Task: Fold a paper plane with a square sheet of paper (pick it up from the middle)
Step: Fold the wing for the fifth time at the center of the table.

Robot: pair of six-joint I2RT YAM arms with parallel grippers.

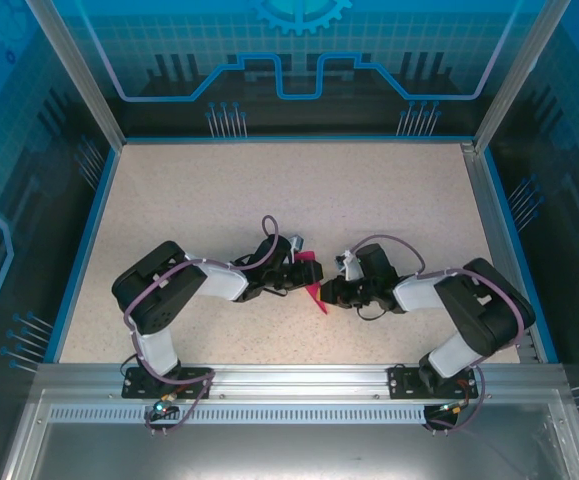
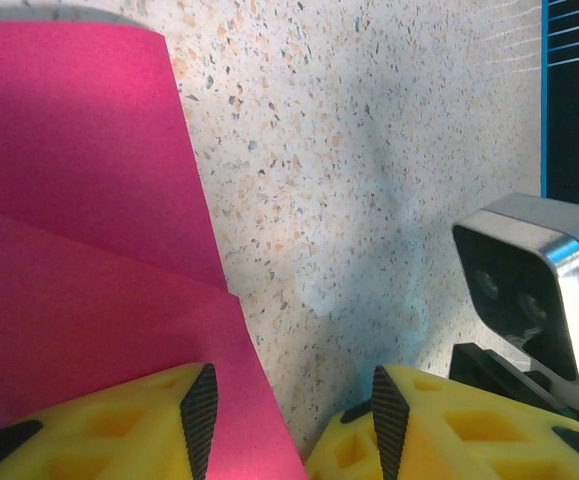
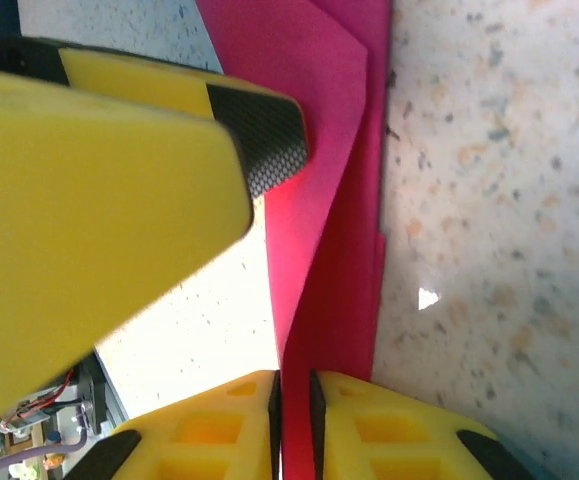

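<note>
top view: both arms reach in to the middle of the speckled table (image 1: 269,190). left gripper (image 1: 299,275) and right gripper (image 1: 327,292) face each other, tips close together, with the folded pink paper sheet (image 1: 317,298) between them.

right wrist view: right gripper (image 3: 292,410) pads are nearly together, a thin slit between them, and the paper (image 3: 319,150) runs into that slit. it is letting go of the sheet at a layered edge. at least two layers show, offset along the edge. a yellow finger of the left gripper (image 3: 99,200) lies across the upper left, its black pad over the paper; cannot tell if it touches.

left wrist view: left gripper (image 2: 294,420) fingers are spread, paper and table in the gap. the paper (image 2: 79,250) lies on the left side, one crease line running across it, its edge running down between the fingers. part of the paper shows between the pads. the right arm's wrist camera (image 2: 529,285) sits close on the right.
</note>
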